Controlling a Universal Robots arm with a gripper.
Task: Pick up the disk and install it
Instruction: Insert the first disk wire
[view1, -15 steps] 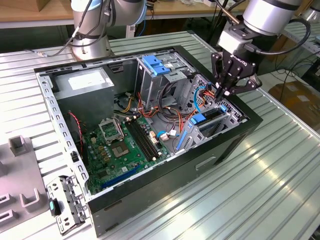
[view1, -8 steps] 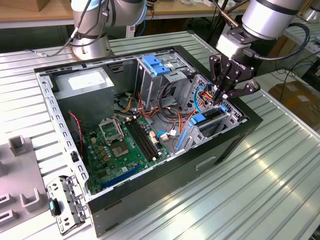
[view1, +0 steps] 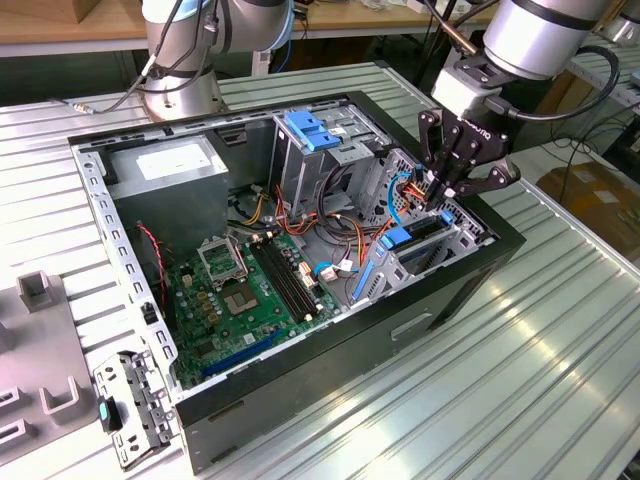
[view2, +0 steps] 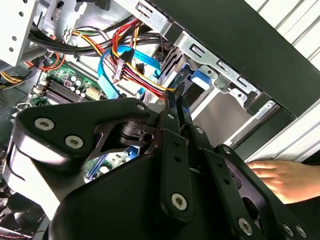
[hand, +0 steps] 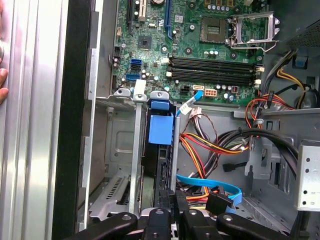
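Gripper (view1: 447, 190): black fingers pinched together, I read them clamped on multicoloured power-cable plug and wires | plug: at top of grey metal drive bay, between fingers | flat dark disk with blue plastic rails (hand: 161, 131): lower in bay (hand: 116, 150), not held.

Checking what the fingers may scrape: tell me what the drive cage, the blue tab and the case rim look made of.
Drive cage: bare sheet metal, probably steel; dull silver with punched slots and folded edges.
Blue tab: likely moulded plastic; flat, even blue colour, rounded top.
Case rim: looks like black painted metal, smooth and slightly glossy, though plastic cannot be ruled out.
The gripper hovers just above the cage.
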